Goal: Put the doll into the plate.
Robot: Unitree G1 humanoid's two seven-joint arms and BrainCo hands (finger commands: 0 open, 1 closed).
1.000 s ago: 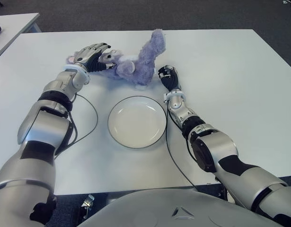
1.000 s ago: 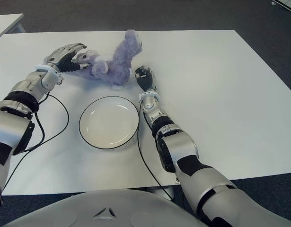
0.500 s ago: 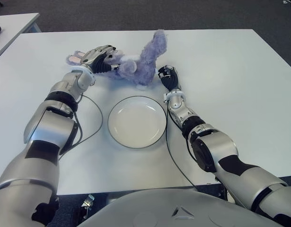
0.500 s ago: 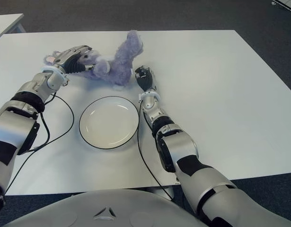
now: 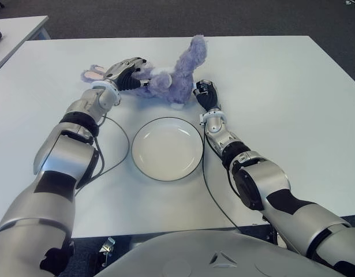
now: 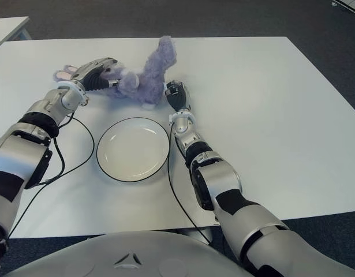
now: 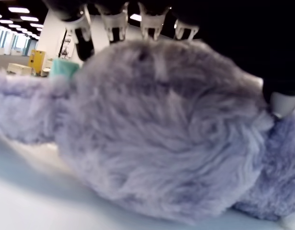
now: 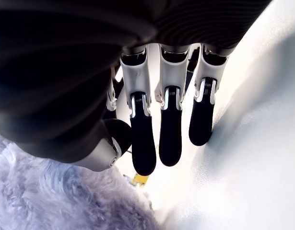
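A fluffy purple doll (image 5: 171, 78) lies on the white table (image 5: 281, 86), just beyond the white, dark-rimmed plate (image 5: 167, 149). My left hand (image 5: 126, 72) is shut on the doll's head, its fingers curled over the fur (image 7: 161, 129) in the left wrist view. A pink-lined ear (image 5: 92, 74) sticks out to the left of that hand. My right hand (image 5: 205, 93) stands to the right of the doll's body, close beside it, with its fingers (image 8: 170, 129) straight and holding nothing. The plate has nothing in it.
A black cable (image 5: 116, 150) loops on the table between my left arm and the plate, and another cable (image 5: 205, 179) runs along the plate's right side. A second table (image 5: 10, 29) stands at the far left.
My left hand has dragged the doll's head to the right, shifting the whole doll nearer my right hand and baring one ear. The right hand has stayed put.
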